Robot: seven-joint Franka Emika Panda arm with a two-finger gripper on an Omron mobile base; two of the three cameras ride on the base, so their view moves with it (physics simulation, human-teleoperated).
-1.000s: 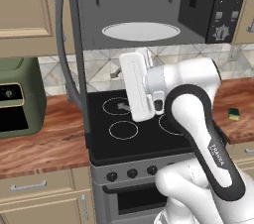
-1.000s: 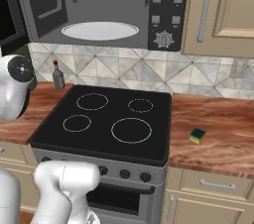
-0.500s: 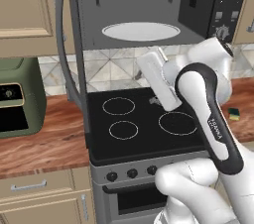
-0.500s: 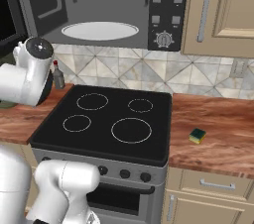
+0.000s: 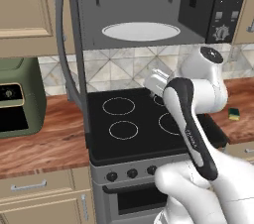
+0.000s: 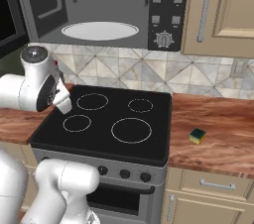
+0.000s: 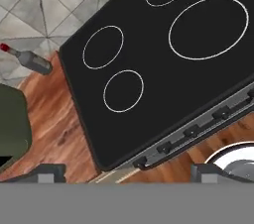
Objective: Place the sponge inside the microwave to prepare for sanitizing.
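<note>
Resting flat, yellow green-topped sponge (image 6: pixel 197 136).

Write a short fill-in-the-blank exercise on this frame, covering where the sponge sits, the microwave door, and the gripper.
1. The small yellow sponge with a dark green top lies on the wooden ____ to the right of the black stove.
2. The door of the large dark grey microwave stands ____, and its white oval turntable is bare.
3. The two-finger gripper is ____ and holds nothing.

Missing words: counter; open; open
</note>
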